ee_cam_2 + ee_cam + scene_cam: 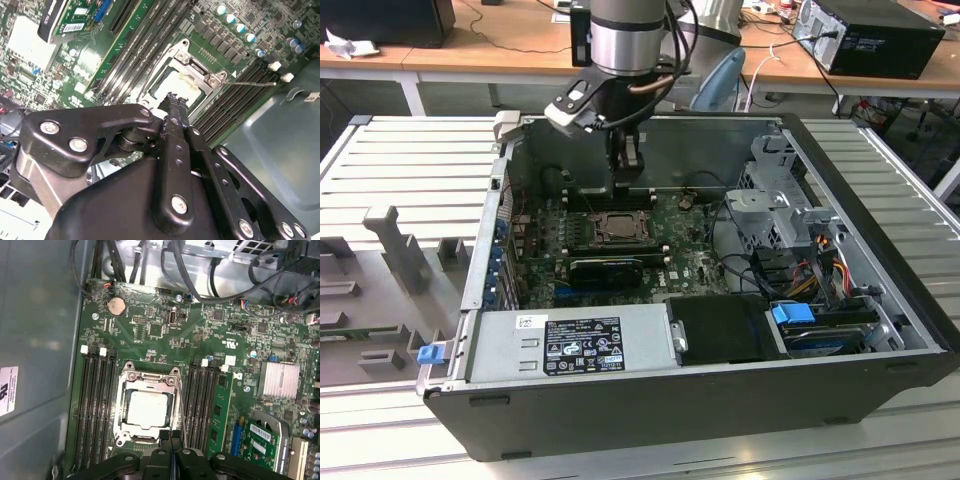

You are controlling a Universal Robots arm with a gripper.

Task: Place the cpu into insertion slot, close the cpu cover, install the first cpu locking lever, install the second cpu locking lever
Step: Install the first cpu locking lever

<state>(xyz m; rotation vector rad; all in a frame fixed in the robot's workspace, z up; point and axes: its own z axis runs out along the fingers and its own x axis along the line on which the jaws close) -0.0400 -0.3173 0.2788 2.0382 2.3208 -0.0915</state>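
The cpu (pixel 147 409), a silvery square chip, lies in the insertion slot (pixel 618 228) on the green motherboard. The metal cpu cover (pixel 121 405) lies flat around it, with the chip's top showing through its window. In the second wrist view the cpu (pixel 177 85) and the cover (pixel 200 70) appear just past the fingertips. A thin wire locking lever (pixel 250 84) sticks out sideways from the socket over the memory slots. My gripper (pixel 627 175) hangs a little above the socket's edge. Its black fingers (pixel 176 440) are shut together with nothing between them.
Long black memory slots (pixel 97 405) flank the socket on both sides. An expansion card (pixel 605 268) sits in front of the socket. The case walls (pixel 650 400), the power supply (pixel 570 345), drive cages (pixel 775 200) and cables (pixel 820 270) ring the board.
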